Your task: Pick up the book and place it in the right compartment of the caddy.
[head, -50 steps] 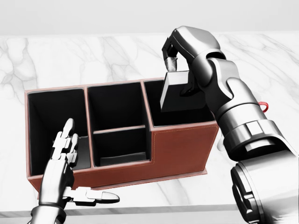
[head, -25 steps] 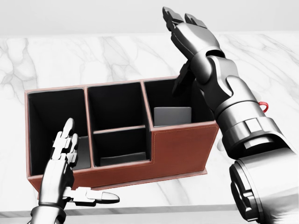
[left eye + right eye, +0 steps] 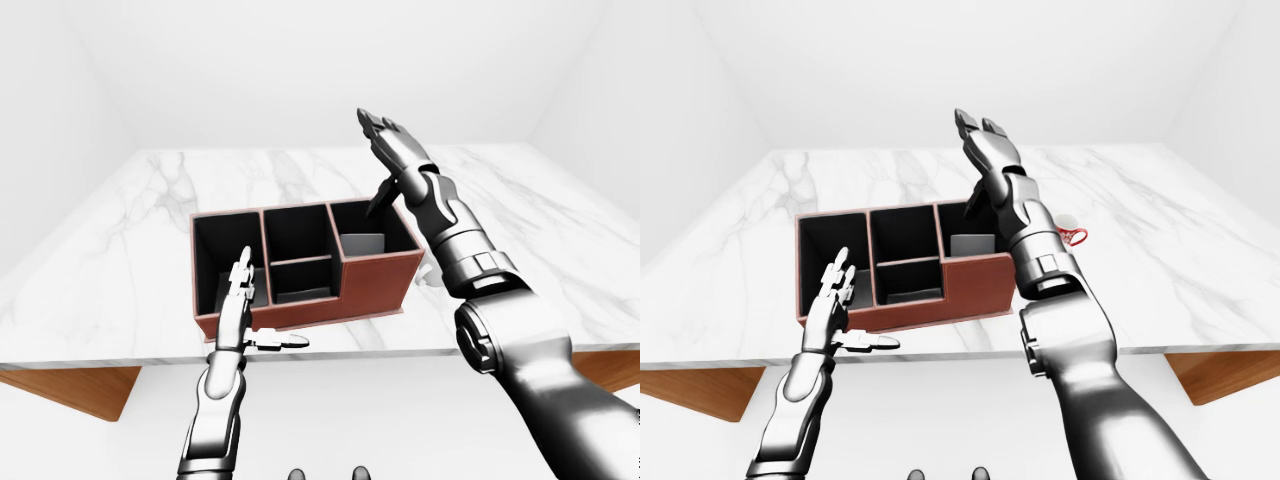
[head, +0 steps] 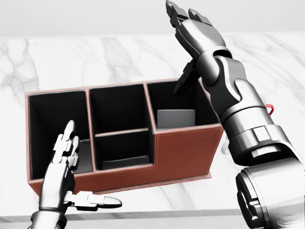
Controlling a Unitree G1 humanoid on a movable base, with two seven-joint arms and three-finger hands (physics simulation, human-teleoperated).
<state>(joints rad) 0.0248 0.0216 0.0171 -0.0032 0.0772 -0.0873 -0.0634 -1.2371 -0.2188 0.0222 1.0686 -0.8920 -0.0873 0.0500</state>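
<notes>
The red-brown caddy with black compartments stands on the white marble counter. The grey book stands inside its right compartment, leaning on the near wall. My right hand is open and empty, raised above the right compartment with fingers spread. My left hand is open, low at the caddy's left end, its thumb pointing right along the caddy's lower edge. The book also shows in the left-eye view.
A small red-and-white object lies on the counter to the right of the caddy, behind my right arm. The counter's near edge runs just below the caddy. White walls surround the counter.
One second ago my right hand held the book over the right compartment. It let go, the book dropped in, and the open hand has risen slightly since.
</notes>
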